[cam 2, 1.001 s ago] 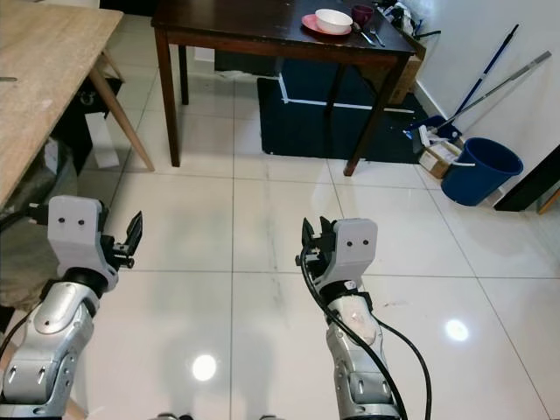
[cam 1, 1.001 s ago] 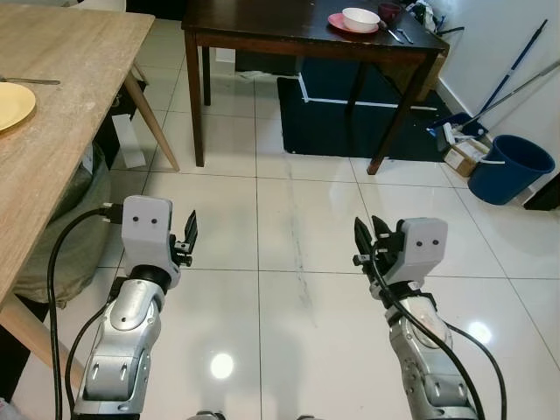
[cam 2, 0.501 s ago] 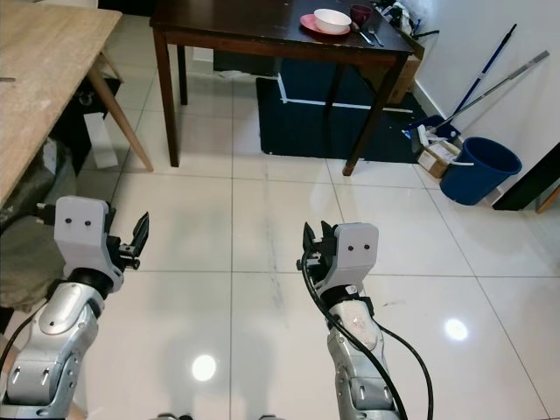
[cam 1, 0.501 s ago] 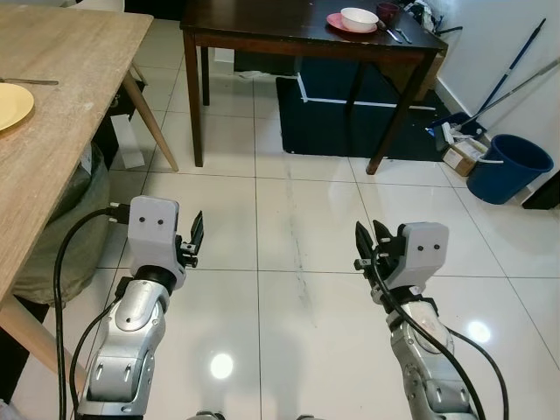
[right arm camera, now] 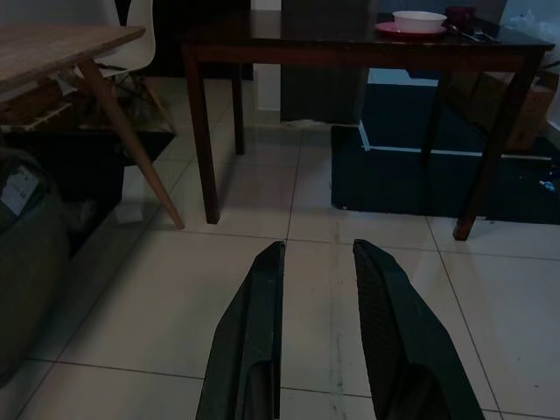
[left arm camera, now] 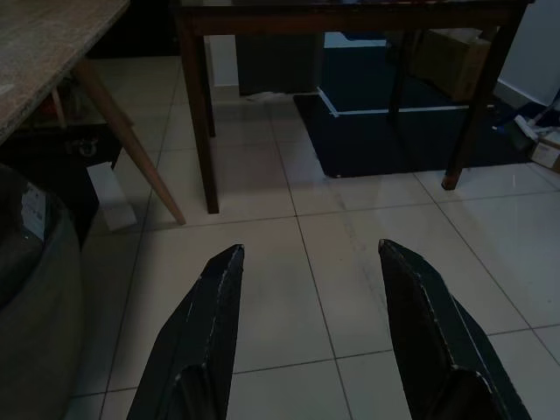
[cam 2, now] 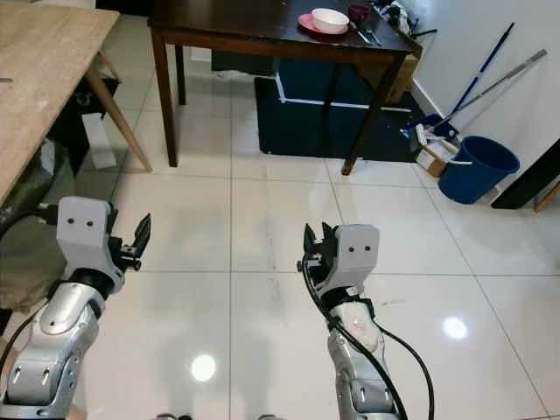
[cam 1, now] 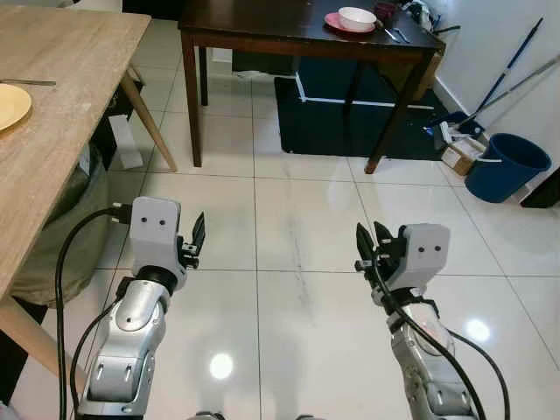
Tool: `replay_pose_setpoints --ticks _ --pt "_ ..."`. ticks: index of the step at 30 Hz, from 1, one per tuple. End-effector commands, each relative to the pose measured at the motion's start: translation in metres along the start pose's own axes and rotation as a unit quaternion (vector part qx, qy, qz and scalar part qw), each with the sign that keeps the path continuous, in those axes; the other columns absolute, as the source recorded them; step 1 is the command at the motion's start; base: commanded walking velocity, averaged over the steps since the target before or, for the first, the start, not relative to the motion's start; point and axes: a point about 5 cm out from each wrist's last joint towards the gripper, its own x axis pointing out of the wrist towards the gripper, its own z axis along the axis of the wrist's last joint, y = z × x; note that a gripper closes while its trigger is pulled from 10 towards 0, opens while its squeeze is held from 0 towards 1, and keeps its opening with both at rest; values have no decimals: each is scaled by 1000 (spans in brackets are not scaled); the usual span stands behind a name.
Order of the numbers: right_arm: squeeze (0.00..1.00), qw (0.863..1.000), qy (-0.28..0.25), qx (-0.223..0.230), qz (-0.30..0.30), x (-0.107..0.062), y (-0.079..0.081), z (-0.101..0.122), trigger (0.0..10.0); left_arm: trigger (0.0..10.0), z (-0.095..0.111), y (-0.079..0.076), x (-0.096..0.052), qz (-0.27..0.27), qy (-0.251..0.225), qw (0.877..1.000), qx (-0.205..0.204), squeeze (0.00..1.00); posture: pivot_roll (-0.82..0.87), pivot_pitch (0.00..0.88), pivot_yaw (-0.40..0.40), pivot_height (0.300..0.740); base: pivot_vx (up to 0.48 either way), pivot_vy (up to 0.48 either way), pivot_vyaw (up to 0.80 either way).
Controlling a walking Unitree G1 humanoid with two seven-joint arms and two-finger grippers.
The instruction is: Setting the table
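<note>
While both arms are hanging over white tile, head view is showing a white bowl (cam 1: pixel 357 17) on a pink plate (cam 1: pixel 336 21) on the dark wooden table (cam 1: pixel 262 31), well ahead. Left gripper (left arm camera: pixel 311 337) is gaping wide, empty; right gripper (right arm camera: pixel 317 332) is sitting narrowly parted, empty. Likely approach step; next calls for closing on that table.

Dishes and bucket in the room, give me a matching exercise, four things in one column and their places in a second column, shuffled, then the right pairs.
Things:
1. white bowl
2. yellow plate
3. blue bucket
4. dark rug

Places:
A. on the light wooden table
B. on the floor by the wall, next to the mop
C. on the pink plate
D. under the dark table

Pairs: 1-C, 2-A, 3-B, 4-D
</note>
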Motion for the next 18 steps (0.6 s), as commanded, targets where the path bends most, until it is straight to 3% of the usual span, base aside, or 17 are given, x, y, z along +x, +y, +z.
replay_pose_setpoints --ticks 1,14,18 --pt "0 1000 6 1 -4 -3 -1 -1 10000 10000 0 -2 -2 -5 5 1000 2 0 -88 0 -15 740 0 0 0" --pt "0 1000 5 -1 -4 -2 -1 0 10000 10000 2 -2 0 -5 -4 1000 1 0 -89 0 -13 740 0 0 0" --pt "0 1000 5 -1 -4 -1 0 0 10000 10000 3 -3 1 -7 -9 1000 1 0 -91 0 -11 740 441 0 0"
